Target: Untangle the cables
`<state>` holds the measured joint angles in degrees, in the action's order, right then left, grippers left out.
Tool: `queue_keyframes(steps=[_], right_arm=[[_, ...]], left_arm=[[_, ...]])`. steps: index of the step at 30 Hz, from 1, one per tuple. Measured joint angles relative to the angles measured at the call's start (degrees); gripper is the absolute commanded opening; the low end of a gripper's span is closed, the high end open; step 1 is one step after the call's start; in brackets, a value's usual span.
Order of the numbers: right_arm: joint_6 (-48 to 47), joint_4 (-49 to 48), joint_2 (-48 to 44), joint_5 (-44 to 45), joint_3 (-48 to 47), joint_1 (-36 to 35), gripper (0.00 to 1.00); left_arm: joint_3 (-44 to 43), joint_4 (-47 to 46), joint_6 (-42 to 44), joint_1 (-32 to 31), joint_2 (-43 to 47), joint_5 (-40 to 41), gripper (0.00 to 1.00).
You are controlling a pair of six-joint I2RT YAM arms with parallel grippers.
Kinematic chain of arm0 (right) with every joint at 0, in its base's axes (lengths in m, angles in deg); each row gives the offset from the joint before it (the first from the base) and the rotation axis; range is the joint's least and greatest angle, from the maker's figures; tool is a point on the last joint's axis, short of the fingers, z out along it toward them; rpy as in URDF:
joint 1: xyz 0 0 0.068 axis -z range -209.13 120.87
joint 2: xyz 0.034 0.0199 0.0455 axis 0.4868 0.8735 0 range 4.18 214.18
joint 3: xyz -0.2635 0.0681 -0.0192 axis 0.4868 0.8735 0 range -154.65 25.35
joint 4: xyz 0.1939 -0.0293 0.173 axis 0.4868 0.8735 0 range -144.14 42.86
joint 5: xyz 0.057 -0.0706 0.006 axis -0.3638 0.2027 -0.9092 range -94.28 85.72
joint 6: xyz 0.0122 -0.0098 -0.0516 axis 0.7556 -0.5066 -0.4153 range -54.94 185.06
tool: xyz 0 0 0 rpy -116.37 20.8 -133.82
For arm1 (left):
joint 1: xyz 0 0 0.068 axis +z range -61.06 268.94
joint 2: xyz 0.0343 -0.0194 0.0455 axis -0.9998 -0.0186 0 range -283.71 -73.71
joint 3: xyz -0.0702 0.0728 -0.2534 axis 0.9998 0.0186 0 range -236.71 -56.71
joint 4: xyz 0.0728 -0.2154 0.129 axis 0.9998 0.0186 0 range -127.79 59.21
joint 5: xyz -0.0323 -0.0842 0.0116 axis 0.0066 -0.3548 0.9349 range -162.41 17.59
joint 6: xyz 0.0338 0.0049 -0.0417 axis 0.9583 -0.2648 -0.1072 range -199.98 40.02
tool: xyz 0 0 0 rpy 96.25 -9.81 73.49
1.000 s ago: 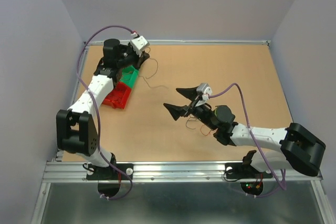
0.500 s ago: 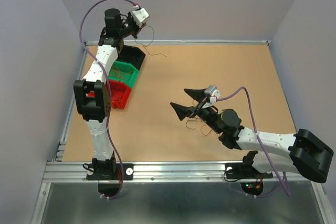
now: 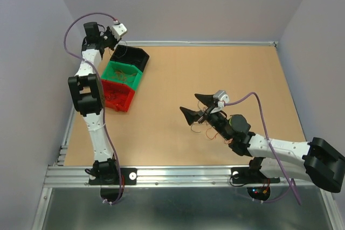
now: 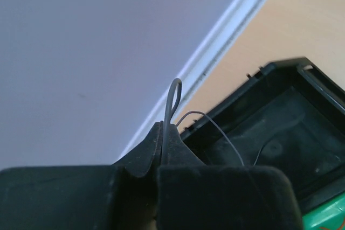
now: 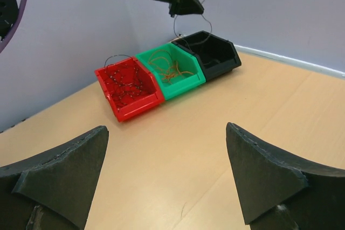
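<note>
We hold one thin black wire (image 4: 176, 81) high at the far left.
Our left gripper (image 4: 163, 136), raised above the black bin (image 5: 223, 57), has its jaws pinched together on that wire, whose tail dangles over the bin. Our right gripper (image 3: 191, 105) hovers with jaws wide apart high over the tangle (image 3: 210, 131) lying on the table (image 3: 242, 74), near right of centre.

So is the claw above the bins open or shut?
Shut: the left gripper pinches a thin dark cable between touching fingers.

Red bin (image 5: 139, 107), green bin (image 5: 186, 88), black bin (image 5: 226, 60)
</note>
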<state>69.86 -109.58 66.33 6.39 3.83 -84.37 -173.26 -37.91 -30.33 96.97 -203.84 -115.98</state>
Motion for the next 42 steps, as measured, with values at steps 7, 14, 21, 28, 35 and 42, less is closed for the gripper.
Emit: queue_keyframes(steps=[7,14,21,28,35,42], right_arm=[[0.6,1.0,-1.8,0.0,1.2,0.0,0.95],[1.2,1.4,-1.8,0.0,2.4,0.0,0.95],[1.7,1.5,-1.7,0.0,2.9,0.0,0.95],[2.5,1.6,-0.9,0.0,3.6,0.0,0.95],[3.2,1.6,0.7,-0.6,3.6,0.0,0.94],[4.0,1.6,1.6,-1.7,3.6,0.0,0.94]], left_arm=[[2.2,10.3,12.2,-2.9,-1.2,0.1,0.0],[-1.2,22.3,22.1,-6.6,-2.9,6.7,0.0],[-16.9,36.6,28.4,-8.6,-12.6,16.2,0.0],[-16.9,48.4,36.4,-8.4,-12.6,21.5,0.0],[-6.7,55.2,39.2,-9.2,-8.2,22.9,0.03],[-1.4,57.0,35.3,-11.7,-0.9,23.1,0.23]])
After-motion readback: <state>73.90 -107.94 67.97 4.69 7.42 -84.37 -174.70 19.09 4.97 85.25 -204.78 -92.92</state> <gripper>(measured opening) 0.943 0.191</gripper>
